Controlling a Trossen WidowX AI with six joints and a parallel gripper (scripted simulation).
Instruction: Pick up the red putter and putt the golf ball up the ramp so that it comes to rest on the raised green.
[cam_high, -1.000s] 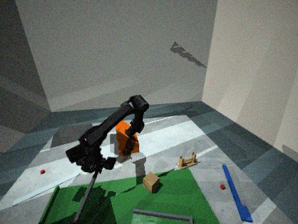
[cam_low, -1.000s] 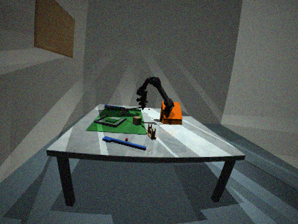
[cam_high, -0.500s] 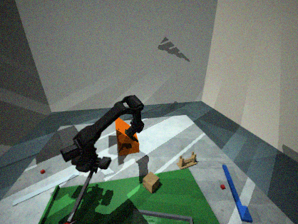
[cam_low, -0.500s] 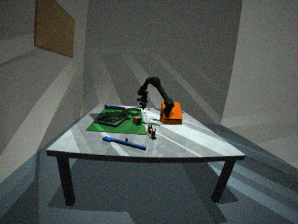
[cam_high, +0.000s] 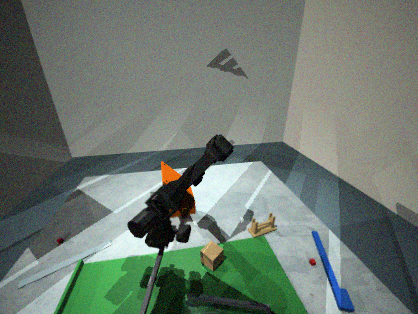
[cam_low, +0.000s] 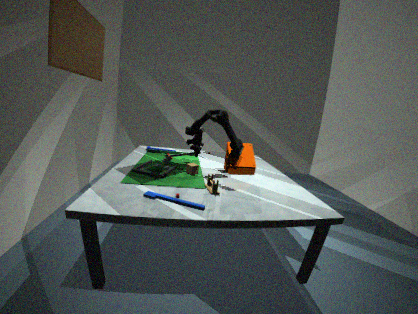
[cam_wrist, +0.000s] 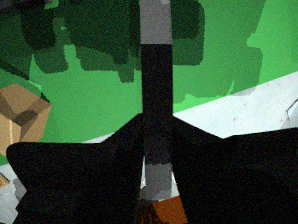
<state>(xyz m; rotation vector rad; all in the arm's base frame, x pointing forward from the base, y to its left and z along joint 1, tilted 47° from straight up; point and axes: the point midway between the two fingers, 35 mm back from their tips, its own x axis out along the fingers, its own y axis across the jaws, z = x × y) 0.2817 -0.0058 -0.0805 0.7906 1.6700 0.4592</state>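
Note:
My gripper (cam_high: 160, 241) is shut on the putter's shaft (cam_high: 151, 279), a thin grey and black rod that hangs down over the green mat (cam_high: 235, 260) and runs out of the bottom of the top view. The wrist view shows the shaft (cam_wrist: 156, 63) running up from between the fingers (cam_wrist: 158, 169), over the mat (cam_wrist: 100, 96). The putter's head is not in view there. In the exterior view the gripper (cam_low: 196, 147) is above the mat's far edge (cam_low: 165, 170). A dark raised structure (cam_low: 150, 170) lies on the mat. I see no golf ball.
A tan cube (cam_high: 212, 255) sits on the mat left of the gripper, and shows in the wrist view (cam_wrist: 20, 116). A small wooden rack (cam_high: 262, 226), a blue bar (cam_high: 330, 270), a small red piece (cam_high: 312, 261) and a grey strip (cam_high: 65, 265) lie around. The arm's orange base (cam_high: 172, 185) stands behind.

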